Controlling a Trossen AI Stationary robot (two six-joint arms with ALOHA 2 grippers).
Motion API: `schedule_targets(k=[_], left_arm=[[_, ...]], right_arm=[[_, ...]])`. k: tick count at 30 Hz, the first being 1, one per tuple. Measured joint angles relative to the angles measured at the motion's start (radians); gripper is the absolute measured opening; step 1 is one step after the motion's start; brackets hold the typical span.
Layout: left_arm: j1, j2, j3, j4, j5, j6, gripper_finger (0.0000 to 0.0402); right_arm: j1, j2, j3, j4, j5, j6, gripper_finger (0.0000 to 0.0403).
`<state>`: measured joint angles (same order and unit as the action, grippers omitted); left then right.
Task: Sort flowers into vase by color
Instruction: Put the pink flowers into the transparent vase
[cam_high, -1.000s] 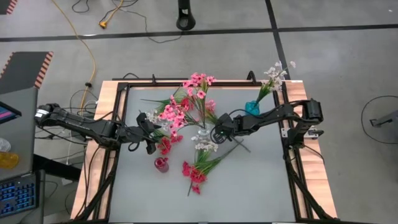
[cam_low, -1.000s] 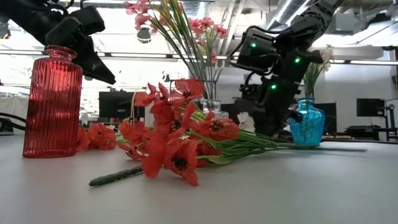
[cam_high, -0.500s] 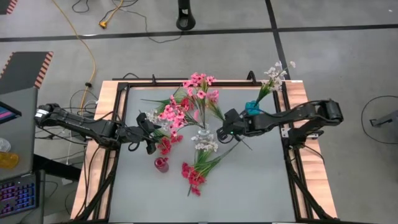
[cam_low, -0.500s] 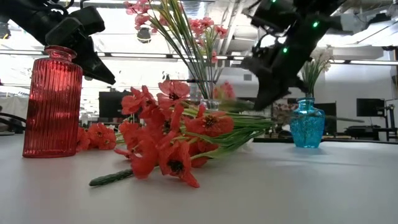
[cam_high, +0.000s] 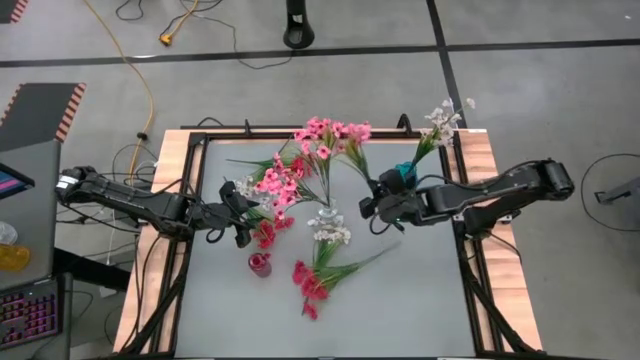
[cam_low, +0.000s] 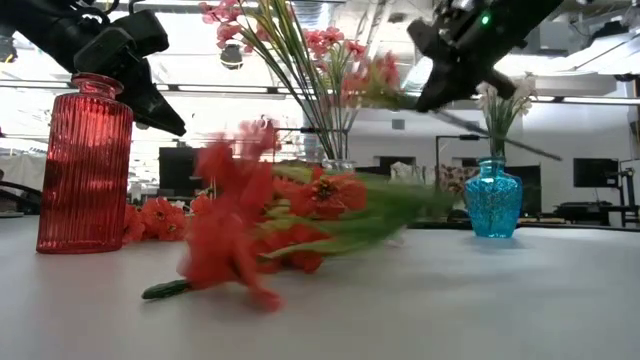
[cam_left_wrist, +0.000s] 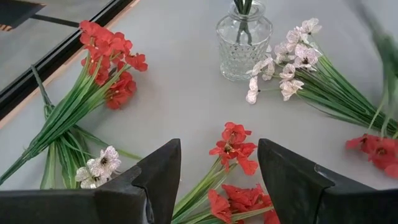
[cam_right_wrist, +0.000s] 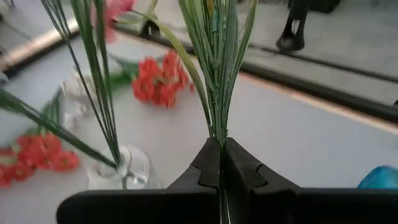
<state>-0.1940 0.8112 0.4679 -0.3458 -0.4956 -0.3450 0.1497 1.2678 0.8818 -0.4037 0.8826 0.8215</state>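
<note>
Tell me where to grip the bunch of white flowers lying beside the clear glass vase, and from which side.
Probably grip the bunch of white flowers on its green stems, behind the blossoms, coming from above. It lies flat beside the clear glass vase, and the stems gather into one narrow bundle.

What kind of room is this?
Probably a robot lab or workshop: cables trail over the concrete floor, monitors sit behind the table, and ducts run overhead.

Low view, centre: we see the red flowers (cam_low: 260, 230) on the table smeared by motion blur, blossoms indistinct. Upper right, the right gripper (cam_low: 440, 75) is cropped by the frame's top edge, its held stem perhaps pink-flowered.
</note>
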Motion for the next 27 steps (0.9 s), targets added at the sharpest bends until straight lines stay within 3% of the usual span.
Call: schedule_targets(k=[13,27], left_arm=[[0.0,0.0,0.0,0.0,-0.001,0.0,0.0202],[0.0,0.0,0.0,0.003,-0.001,0.0,0.0202]], right_arm=[[0.117,-0.092,0.002,0.109,0.199,-0.121,0.0033],[0.151,-0.153,0.002,0.11,0.475,-0.235,0.0034]])
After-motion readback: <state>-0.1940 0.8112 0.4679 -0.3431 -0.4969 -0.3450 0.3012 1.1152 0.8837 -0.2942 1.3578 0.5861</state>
